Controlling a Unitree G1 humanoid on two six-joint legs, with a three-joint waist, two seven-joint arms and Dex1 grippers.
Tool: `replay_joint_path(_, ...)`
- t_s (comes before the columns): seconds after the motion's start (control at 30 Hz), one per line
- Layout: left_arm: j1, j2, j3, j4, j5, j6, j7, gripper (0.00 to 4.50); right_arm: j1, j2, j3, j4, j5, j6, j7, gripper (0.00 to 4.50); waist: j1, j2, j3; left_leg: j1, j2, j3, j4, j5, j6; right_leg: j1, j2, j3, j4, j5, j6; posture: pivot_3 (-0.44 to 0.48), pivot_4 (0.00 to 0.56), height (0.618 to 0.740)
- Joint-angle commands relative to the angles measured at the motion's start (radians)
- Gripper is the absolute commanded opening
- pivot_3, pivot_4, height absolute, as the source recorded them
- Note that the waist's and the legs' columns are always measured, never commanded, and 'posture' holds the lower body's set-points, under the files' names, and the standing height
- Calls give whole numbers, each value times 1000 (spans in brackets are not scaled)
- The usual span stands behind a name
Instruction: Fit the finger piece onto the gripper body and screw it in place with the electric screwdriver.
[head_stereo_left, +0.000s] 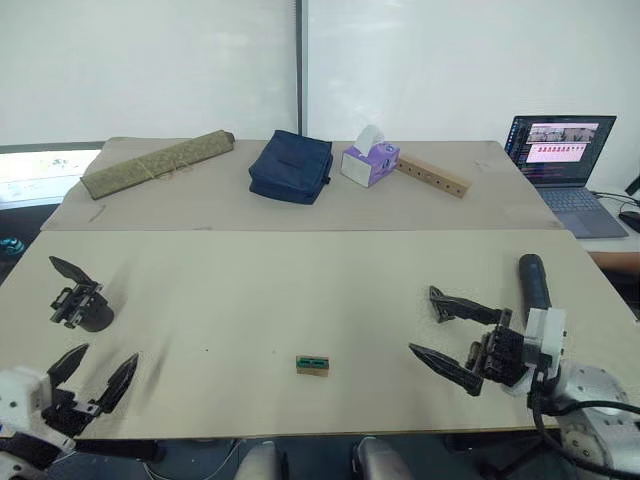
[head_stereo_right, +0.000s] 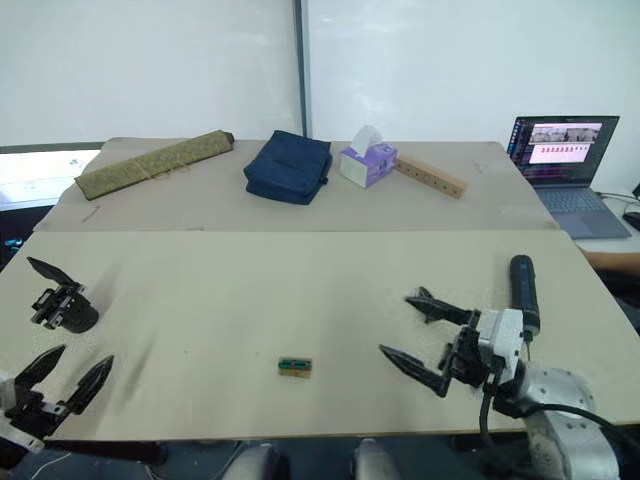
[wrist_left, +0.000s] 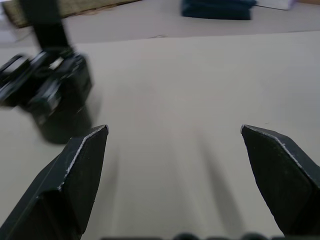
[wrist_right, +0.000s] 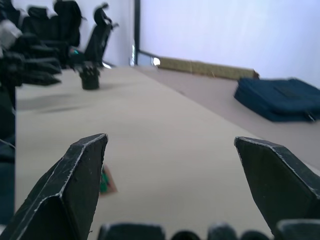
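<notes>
both grippers, left gripper (head_stereo_left: 95, 378) and right gripper (head_stereo_left: 436, 328), gape wide, empty, above the table (head_stereo_left: 300, 290).

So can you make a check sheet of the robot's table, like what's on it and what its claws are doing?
Surface: tan table, bare in the middle.
Job's things: gripper body stands at the robot's left; electric screwdriver lies at its right. Finger piece: not made out.
Clutter: small tan-and-green block near the front edge.
Grippers: left gripper open, empty, near the gripper body; right gripper open, empty, beside the screwdriver.
Cables: black cable on the right arm.
Surroundings: rear table with rolled mat, blue bag, tissue box, wooden bar; laptop.
</notes>
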Motion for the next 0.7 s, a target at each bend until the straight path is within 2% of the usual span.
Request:
replay_joint_path(0.03,28,-57,72,26,-23,-29,63,4500,-24,39,14,-12,-10,-143,58,4476,0,-1,0,0,0,0,0,0,0,0,0,0,0,0,0,0,150,740)
replay_joint_path(0.17,23,-105,122,34,-78,-13,122,4500,-11,41,30,30,-18,-200,117,4476,9,-3,1,0,0,0,0,0,0,0,-1,-1,-1,-1,1,0,150,740)
replay_joint_path(0.3,46,-89,105,42,-41,-31,90,4500,-7,33,43,27,-15,-204,131,4476,9,-4,1,0,0,0,0,0,0,0,-1,0,-1,-1,0,0,150,740)
replay_joint_path(0.4,-13,-62,92,25,-35,-15,125,4500,-7,28,43,7,-13,-187,112,4476,11,-3,1,0,0,0,0,0,0,0,-1,0,-1,-1,0,0,150,740)
replay_joint_path(0.5,-75,-35,57,27,24,-12,169,4500,4,21,50,-8,-13,-173,103,4476,16,-3,1,0,0,-1,0,0,0,0,-1,-1,0,-1,-1,0,150,740)
replay_joint_path(0.57,-130,-10,20,63,86,4,216,4500,9,15,58,-18,-14,-167,95,4476,15,-3,1,0,0,0,0,0,0,0,0,-1,0,2,-5,0,150,740)
replay_joint_path(0.7,-211,15,-27,128,136,36,253,4500,-5,4,66,-15,-15,-162,85,4476,11,-3,1,0,-1,1,0,0,0,0,0,-1,-1,3,-4,0,150,740)
